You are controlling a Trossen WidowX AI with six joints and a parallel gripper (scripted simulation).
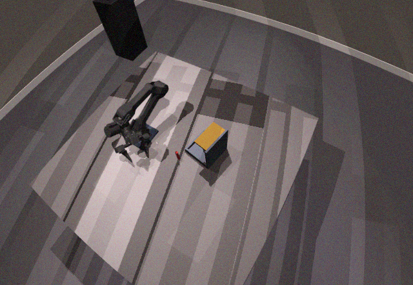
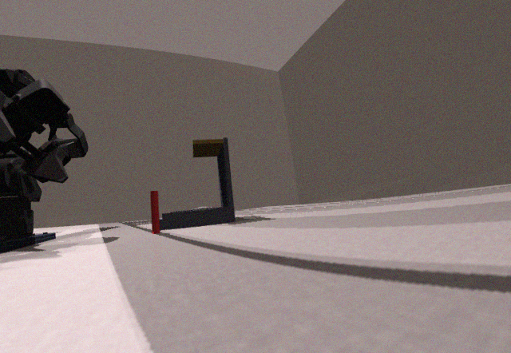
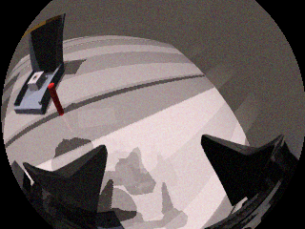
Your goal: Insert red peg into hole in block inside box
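Note:
The red peg stands upright on the table just outside the open front of the box. The box has a blue-grey floor and a tall back wall. Its flat orange roof sticks out from the top of that wall. The light block with a dark hole in its top shows on the box floor in the wrist view; the roof hides it in the top view. My gripper is wide open and empty, above the table and to one side of the peg.
The arm's base plate is on the table beside the gripper, on the far side of the peg from the box. A tall black block stands farther back, behind the arm. Shadows of the arm and fingers lie on the table below the gripper.

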